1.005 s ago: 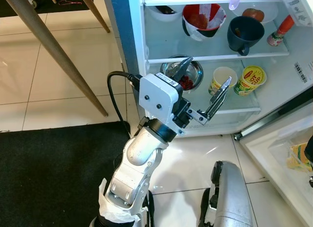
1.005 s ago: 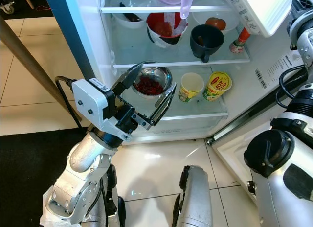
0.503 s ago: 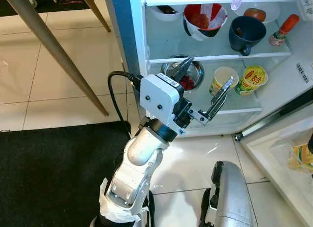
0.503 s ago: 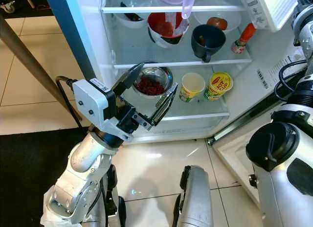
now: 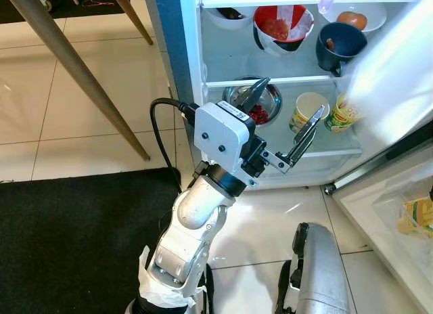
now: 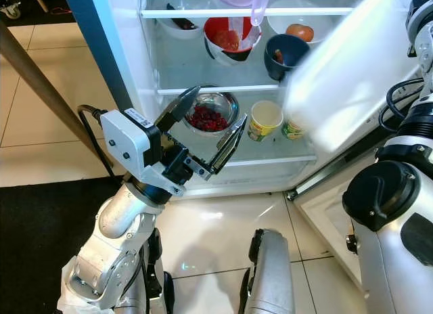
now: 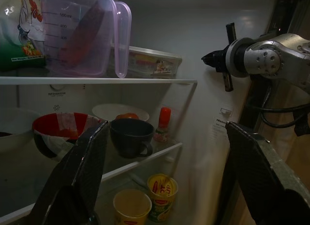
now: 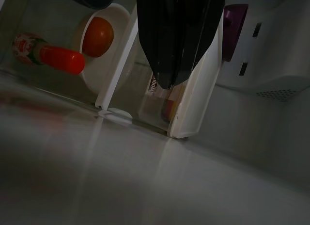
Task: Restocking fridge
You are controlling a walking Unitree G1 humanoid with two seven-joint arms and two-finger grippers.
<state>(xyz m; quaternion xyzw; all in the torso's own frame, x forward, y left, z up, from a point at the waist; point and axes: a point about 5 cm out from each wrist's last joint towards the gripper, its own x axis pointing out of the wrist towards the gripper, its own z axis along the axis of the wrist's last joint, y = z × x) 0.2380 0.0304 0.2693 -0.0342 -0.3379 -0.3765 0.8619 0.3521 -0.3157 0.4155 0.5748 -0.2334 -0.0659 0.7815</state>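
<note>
The left claw (image 6: 206, 121) hangs wide and empty before the open fridge (image 6: 145, 60), aimed at its middle shelf, apparently ready to receive or place stock. On the lower shelf a steel bowl of red berries (image 6: 210, 113) sits at 9 o'clock from a paper cup (image 6: 264, 118). The right claw (image 8: 177, 50) has its fingers pressed together, holding nothing, near the fridge's inner wall.

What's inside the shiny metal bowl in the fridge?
The metal bowl holds small dark red pieces, maybe berries; too small to tell. The open left gripper hangs in front and covers part of the bowl's left edge, so that part stays hidden.
</note>
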